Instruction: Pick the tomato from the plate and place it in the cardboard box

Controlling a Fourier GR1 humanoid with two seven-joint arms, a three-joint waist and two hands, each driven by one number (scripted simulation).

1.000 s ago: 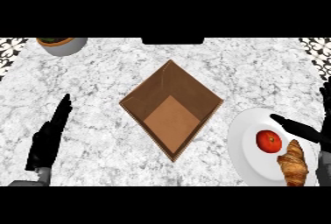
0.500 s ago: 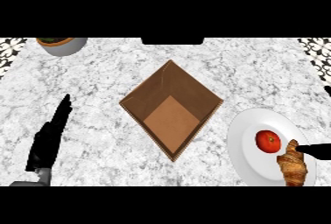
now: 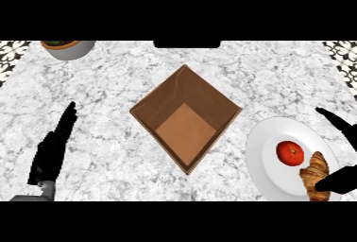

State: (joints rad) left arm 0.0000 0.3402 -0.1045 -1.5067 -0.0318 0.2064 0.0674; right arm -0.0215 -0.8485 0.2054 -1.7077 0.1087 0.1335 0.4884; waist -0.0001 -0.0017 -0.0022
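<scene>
Sitting on white plate [image 3: 268, 142]: round red tomato [image 3: 290, 153], green stem spot.

There was one tomato [image 3: 290, 152], one croissant [image 3: 317, 175], one white plate [image 3: 268, 160], one cardboard box [image 3: 185, 118], one grey pot [image 3: 67, 48], and two black hands: left [image 3: 53, 150], right [image 3: 339, 156].

A white and grey marbled counter [image 3: 111, 156] fills nearly the whole view, evenly lit. At its far edge, black-and-white patterned tile shows in the upper left corner [image 3: 12, 47] and the upper right corner [image 3: 342, 54]. A grey pot [image 3: 67, 48] stands near the upper left.
</scene>
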